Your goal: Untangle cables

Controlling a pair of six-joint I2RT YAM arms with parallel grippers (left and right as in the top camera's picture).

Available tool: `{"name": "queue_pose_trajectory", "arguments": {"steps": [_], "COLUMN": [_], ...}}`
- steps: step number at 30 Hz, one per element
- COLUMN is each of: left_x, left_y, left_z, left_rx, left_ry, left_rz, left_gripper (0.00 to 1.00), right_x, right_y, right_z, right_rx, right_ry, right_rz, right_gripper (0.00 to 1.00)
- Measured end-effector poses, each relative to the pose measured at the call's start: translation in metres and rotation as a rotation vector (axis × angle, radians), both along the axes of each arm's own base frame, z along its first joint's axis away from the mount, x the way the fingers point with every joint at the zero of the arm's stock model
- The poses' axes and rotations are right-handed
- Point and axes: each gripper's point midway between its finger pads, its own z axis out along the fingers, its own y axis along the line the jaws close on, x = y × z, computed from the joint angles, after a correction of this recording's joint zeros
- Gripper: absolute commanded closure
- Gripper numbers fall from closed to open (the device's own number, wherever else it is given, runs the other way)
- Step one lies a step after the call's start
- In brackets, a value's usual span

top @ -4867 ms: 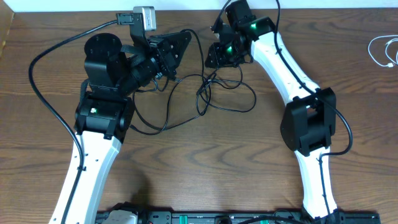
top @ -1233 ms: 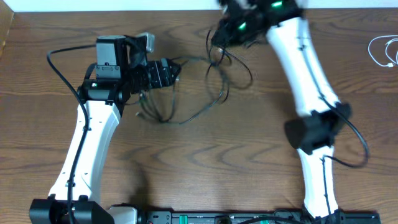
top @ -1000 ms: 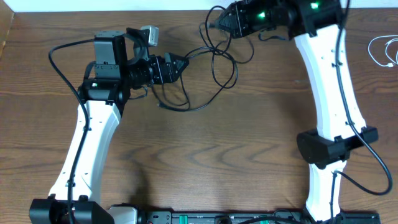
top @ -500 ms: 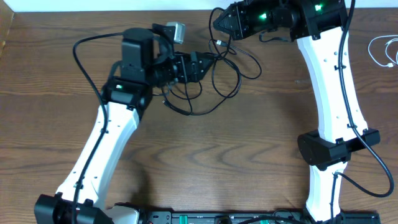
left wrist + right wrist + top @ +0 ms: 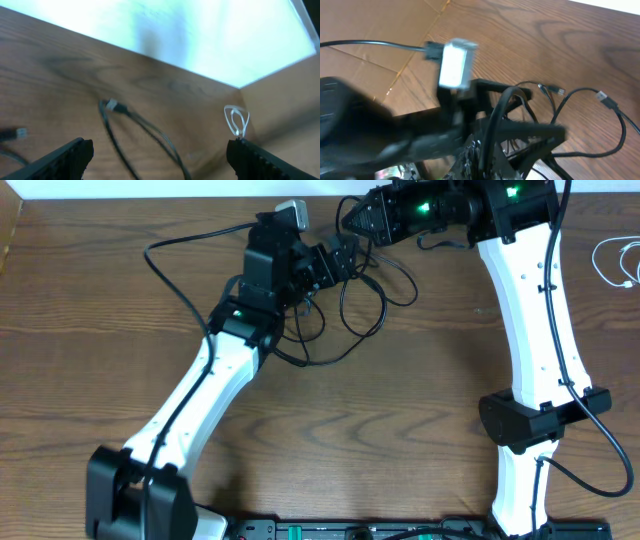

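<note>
The left gripper [image 5: 159,150] is spread wide. The black cable [image 5: 145,131] lies on the table [image 5: 60,75] below it, with one plug end ahead between the fingers [image 5: 70,157]. The right gripper [image 5: 350,218], just beside it, is pressed together on a lifted strand of that cable. The white cable [image 5: 235,131] lies well apart, ahead and to its right.

On table [image 5: 100,330]: tangled cable [image 5: 342,302] at 12 o'clock; coiled cable [image 5: 598,258] at 2 o'clock, well apart, near right edge.
</note>
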Motion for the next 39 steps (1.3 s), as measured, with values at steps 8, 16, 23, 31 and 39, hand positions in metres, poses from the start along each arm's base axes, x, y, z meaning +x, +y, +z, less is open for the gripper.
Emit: {"name": "queue_pose_trajectory", "arguments": {"steps": [8,16,23,31,39], "left_x": [0.026,0.041,0.041,0.032,-0.003], "left_y": [0.008,0.08,0.114,0.092,0.021], "left_z": [-0.023,-0.045,-0.059,-0.049,-0.032], "left_rx": [0.0,0.069,0.173,0.163,0.066], "left_ry": [0.001,0.081,0.102,0.068,0.032], "left_rz": [0.092,0.253,0.254,0.123,-0.203], "left_gripper": [0.09,0.27,0.68,0.55,0.25], "right_x": [-0.004,0.015,0.026,0.025,0.014], "right_y": [0.0,-0.051,-0.172,-0.177,-0.125], "right_z": [0.0,0.004,0.039,0.041,0.041], "right_rx": [0.012,0.013,0.019,0.044,0.027], "right_ry": [0.019,0.024,-0.038,-0.029,-0.059], "right_rz": [0.013,-0.088,-0.348,-0.341,-0.22], "right_gripper": [0.99,0.99,0.99,0.99,0.99]}}
